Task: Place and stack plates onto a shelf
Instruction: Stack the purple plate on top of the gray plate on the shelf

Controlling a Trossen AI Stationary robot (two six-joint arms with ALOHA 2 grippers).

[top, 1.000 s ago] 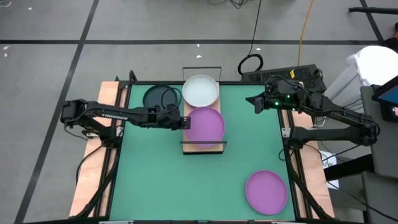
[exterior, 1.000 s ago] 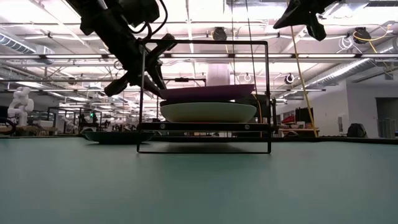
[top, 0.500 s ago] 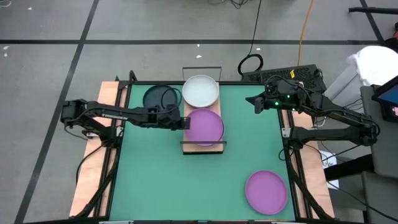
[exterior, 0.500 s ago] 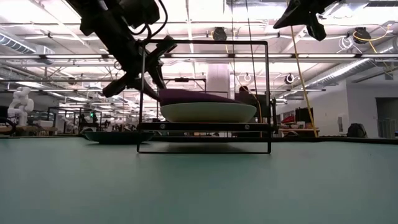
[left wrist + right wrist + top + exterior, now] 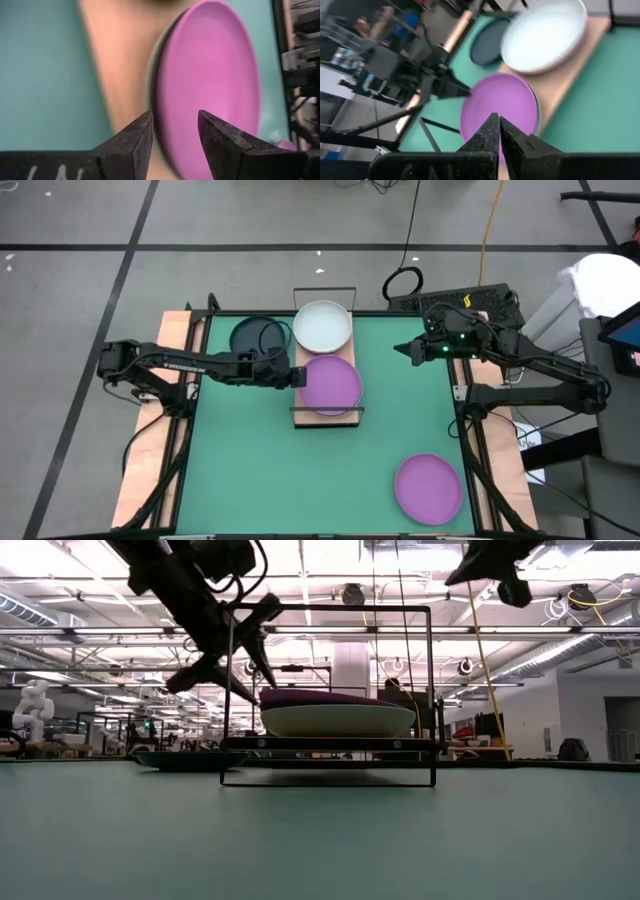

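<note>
A purple plate lies tilted on a pale plate at the near end of the wooden shelf. My left gripper is open at this plate's left rim, one finger on each side of it. A white plate rests on the shelf's far end. A dark grey plate lies on the table left of the shelf. A second purple plate lies near the table's front right corner. My right gripper hangs shut above the table, right of the shelf. My left gripper slants down from the table's left, and its open fingers stand on either side of the purple plate's left rim. A gap shows beside the rim, and I cannot tell whether either finger touches it. The plate rests on the pale plate below it.
Black wire frames rise at both ends of the shelf. Wooden rails run along the table's left and right sides. Green table shows between the shelf and the front edge.
My left gripper has opened and let go of the purple plate. The plate, held a little above the pale plate a second ago, has dropped onto it and now lies tilted there. The gripper has stayed at the plate's left rim.
</note>
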